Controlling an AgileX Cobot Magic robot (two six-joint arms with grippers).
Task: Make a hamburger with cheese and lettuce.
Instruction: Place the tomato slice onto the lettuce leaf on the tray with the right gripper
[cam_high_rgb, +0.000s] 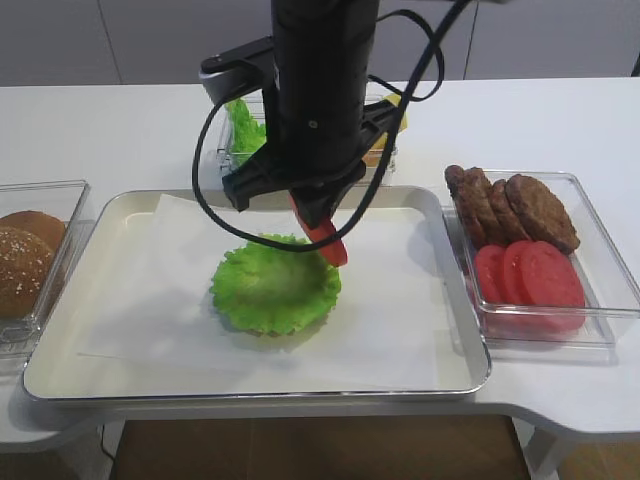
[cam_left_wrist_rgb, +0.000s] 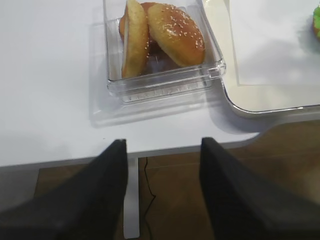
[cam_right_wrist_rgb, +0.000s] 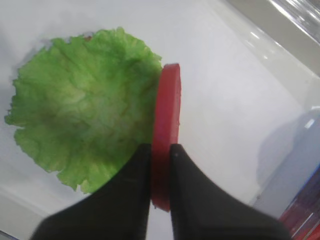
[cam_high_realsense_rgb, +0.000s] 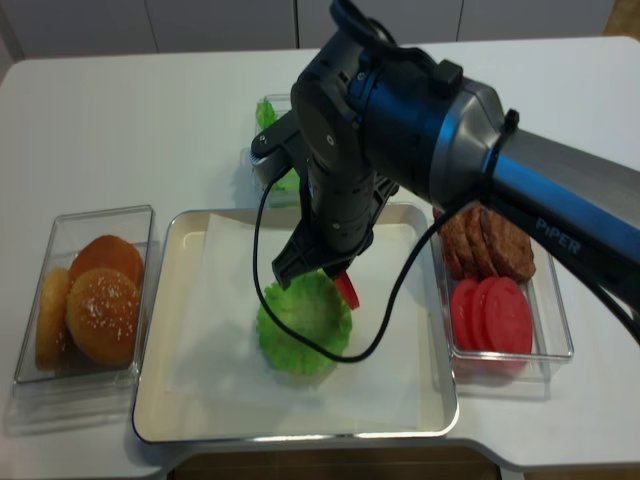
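In the high view, the right gripper (cam_high_rgb: 322, 222) is pinching a smooth red tomato slice (cam_high_rgb: 330, 243) edge-on above the frilly green lettuce leaf (cam_high_rgb: 275, 283) lying on the paper-lined metal tray (cam_high_rgb: 455, 385). In the right wrist view, the slice is hanging beside the ruffled leaf. In the left wrist view, the left gripper (cam_left_wrist_rgb: 162, 150) is spreading its fingers near glossy seeded buns (cam_left_wrist_rgb: 175, 32).

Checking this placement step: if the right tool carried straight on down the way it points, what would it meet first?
Probably the hamburger's lettuce: the right tool, shut on a tomato slice held edge-on, points at its right rim. Depth is unclear; it might land on the paper beside it.
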